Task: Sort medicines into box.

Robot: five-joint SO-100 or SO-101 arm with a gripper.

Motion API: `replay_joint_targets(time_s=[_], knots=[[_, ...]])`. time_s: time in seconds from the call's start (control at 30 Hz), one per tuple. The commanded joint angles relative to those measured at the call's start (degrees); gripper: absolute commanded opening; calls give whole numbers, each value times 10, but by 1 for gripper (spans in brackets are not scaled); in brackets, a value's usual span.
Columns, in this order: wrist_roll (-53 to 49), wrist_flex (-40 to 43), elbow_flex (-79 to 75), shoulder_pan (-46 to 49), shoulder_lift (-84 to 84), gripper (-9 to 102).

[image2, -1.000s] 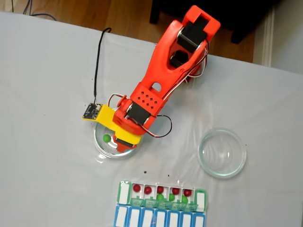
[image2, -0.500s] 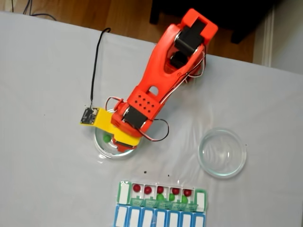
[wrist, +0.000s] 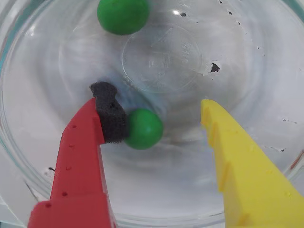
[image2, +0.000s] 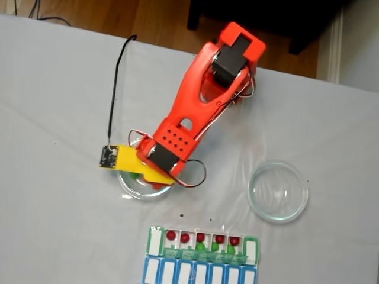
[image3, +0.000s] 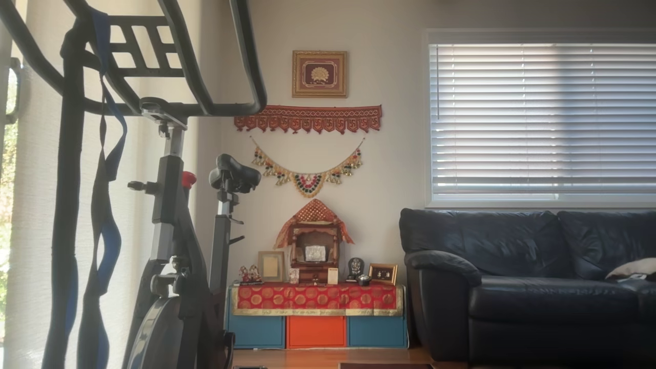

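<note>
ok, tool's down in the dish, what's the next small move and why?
Probably close the tool. In the wrist view its jaws stand open inside the glass dish, with one green pill between them, touching the black pad on the red finger. The yellow finger is apart from it. A second green pill lies clear.

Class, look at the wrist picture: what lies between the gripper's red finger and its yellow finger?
In the wrist view, a green pill lies there, against the red finger's black pad.

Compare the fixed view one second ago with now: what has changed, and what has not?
The arm swung left and lower over the left dish, now partly hiding the green pill seen there earlier. The claw is open, with one pill against its black pad. The organizer and right dish are unchanged.
</note>
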Motion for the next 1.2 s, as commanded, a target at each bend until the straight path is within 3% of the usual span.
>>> replay_joint_targets(time_s=[0.0,0.87,1.03,1.17], knots=[[6,5,6,-54,78,30],[-18,78,-97,-49,-55,26],[-22,85,-109,-45,-69,17],[-25,88,-109,-42,-69,17]])
